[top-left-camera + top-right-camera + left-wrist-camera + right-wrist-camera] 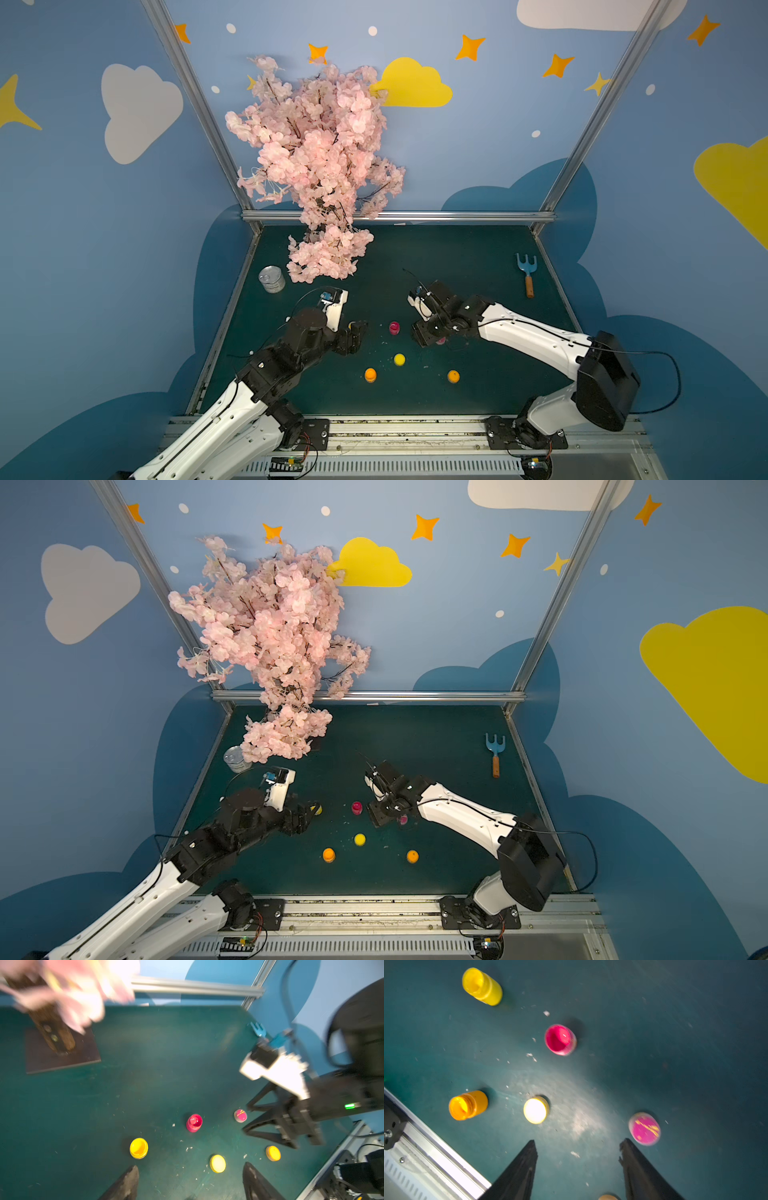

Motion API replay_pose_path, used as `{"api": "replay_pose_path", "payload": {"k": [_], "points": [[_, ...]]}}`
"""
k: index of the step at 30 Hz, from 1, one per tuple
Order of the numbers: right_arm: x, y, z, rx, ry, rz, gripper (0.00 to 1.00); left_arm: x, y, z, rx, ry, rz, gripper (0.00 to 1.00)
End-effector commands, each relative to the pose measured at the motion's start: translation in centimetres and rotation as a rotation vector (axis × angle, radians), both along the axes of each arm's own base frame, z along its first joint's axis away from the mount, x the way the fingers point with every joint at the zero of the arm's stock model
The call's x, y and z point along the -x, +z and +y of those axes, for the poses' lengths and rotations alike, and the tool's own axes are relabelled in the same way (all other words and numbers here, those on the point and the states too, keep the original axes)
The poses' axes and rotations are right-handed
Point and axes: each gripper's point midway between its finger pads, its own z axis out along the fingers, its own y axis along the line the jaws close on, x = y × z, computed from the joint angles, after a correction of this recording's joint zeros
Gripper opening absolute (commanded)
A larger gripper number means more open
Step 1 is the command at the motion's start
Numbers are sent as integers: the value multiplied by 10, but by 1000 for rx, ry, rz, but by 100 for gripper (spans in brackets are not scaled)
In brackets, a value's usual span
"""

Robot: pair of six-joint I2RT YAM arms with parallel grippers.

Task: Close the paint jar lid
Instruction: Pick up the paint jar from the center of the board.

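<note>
An open pink paint jar (395, 328) (560, 1039) stands mid-table. Its pink lid (240, 1115) (644, 1128) lies flat to the right, just outside one finger of my right gripper (578, 1141), which hangs open above the mat with nothing between its fingers. My left gripper (190, 1166) is also open and empty. It hovers left of the pink jar, near an open yellow jar (138, 1148) (318, 809). A yellow lid (399, 359) (217, 1163) lies in front of the pink jar.
An open orange jar (370, 375) and an orange lid (453, 376) sit near the front rail (415, 419). A pink blossom tree (320, 166) on a dark base (62, 1049) and a tin can (272, 279) stand at the back left. A blue rake (528, 274) lies at the right.
</note>
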Motion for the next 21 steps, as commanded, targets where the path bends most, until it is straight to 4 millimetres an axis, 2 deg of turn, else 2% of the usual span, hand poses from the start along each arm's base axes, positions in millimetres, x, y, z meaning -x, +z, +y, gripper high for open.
{"api": "replay_pose_path", "payload": {"k": [1,4,8,13,16,21], "points": [[-16,11,27,-30,13,-60,61,10,28,3,47,-19,-57,77],[-23,4,41,-5,19,-79,61,17,46,1,80,-58,-102,76],[-27,-6,54,42,31,-103,61,23,52,3,92,-78,-132,75],[-31,-22,58,125,26,-135,58,30,59,5,124,-96,-182,76],[-36,-27,55,163,4,-149,54,34,61,2,137,-127,-195,77],[-39,-37,56,191,2,-147,53,37,58,-8,137,-181,-177,76]]}}
